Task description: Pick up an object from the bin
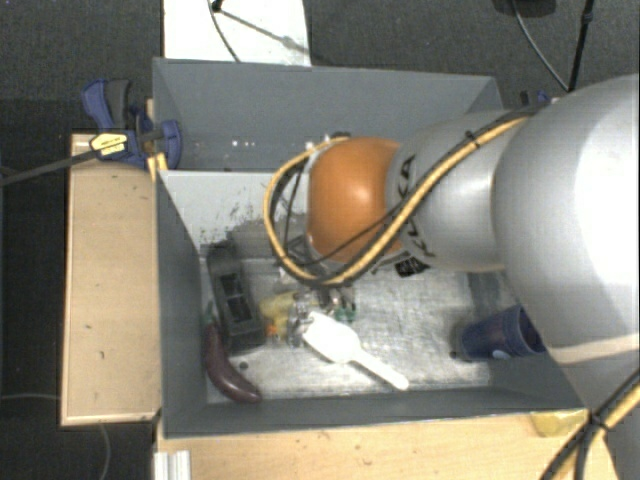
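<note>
1. My end effector (320,306) hangs low over the floor of the bin (186,268), a little left of the floor's middle, beneath the orange cover (345,203) on my wrist. The cover hides its tip, so I cannot tell whether it is spread or pressed together, nor whether anything is in it.
2. The nearest thing is a white scoop (350,353). Its bowl lies just beside my end effector on the near-edge side, and its handle runs off toward the near right corner.
3. A small yellow piece (274,309) lies just beside me on the left-wall side. Past it, a black block (234,298) sits close to the left wall. A dark purple curved thing (226,368) lies in the near left corner, and a blue cup (495,336) is well apart by the right edge.
4. I judge this to be the reaching-down step. Everything I can see rests on the floor, and nothing is lifted yet. The scoop's bowl or the yellow piece is the likely pick, but I cannot tell which.
5. The next move calls for centring on one thing, closing firmly, and rising straight up clear of the black block.
6. The scoop looks smooth and broad at the bowl, so I judge its narrower handle the surer hold. A grip on the bowl might slip.
</note>
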Available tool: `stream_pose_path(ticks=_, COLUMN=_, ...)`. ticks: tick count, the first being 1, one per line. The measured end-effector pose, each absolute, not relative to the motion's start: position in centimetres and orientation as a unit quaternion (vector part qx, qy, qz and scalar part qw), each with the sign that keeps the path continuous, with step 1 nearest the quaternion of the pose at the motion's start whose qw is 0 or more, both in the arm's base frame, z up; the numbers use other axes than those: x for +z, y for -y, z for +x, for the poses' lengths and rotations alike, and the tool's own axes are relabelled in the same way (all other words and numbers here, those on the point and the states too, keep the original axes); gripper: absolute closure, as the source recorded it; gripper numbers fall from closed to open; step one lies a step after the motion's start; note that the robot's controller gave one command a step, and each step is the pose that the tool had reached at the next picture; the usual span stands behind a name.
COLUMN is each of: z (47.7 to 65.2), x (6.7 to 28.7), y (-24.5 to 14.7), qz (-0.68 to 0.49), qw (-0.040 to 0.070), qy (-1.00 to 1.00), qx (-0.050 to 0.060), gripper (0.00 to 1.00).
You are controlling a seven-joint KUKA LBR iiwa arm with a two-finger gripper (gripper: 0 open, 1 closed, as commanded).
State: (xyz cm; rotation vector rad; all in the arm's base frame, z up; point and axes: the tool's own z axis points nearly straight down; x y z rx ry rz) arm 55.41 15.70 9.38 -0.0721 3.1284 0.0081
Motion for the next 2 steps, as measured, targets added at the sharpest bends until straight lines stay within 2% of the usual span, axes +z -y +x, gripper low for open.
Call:
stream_pose_path(ticks=1, z=55.1, x=14.2, y=-15.8, qz=-0.021, qw=-0.002, qy=-1.000, qx=0.000, gripper=1.00)
stream_pose_path(ticks=2, z=55.7, x=27.0, y=-17.2, qz=-0.015, qw=0.001, qy=-1.000, qx=0.001, gripper=1.00)
